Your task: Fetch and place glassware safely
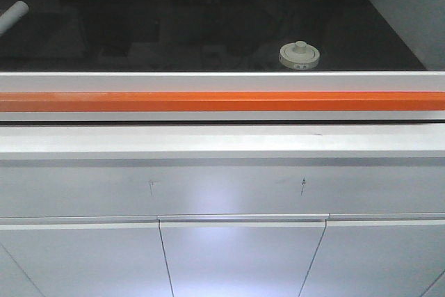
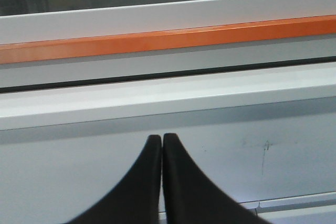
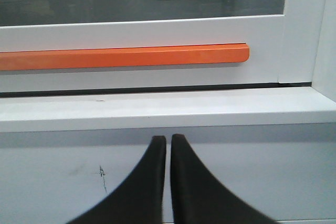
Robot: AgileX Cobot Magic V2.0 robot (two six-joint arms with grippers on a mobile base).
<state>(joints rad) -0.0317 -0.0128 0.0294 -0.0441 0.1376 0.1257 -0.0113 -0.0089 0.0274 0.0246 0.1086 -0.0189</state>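
Both grippers: left gripper [image 2: 161, 137] and right gripper [image 3: 169, 139] closed, empty, low before the orange handle [image 1: 222, 101].
Cream knobbed disc: flat on dark counter [image 1: 174, 33] behind the sash [image 1: 222, 80], right of centre.
Nearer arm: probably right.

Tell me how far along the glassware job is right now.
Nothing looks done yet. A cream knobbed disc sits on the dark surface behind the orange bar, untouched. Left gripper and right gripper are shut and empty, facing the white cabinet front. Reaching, grasping and placing the glassware all remain.
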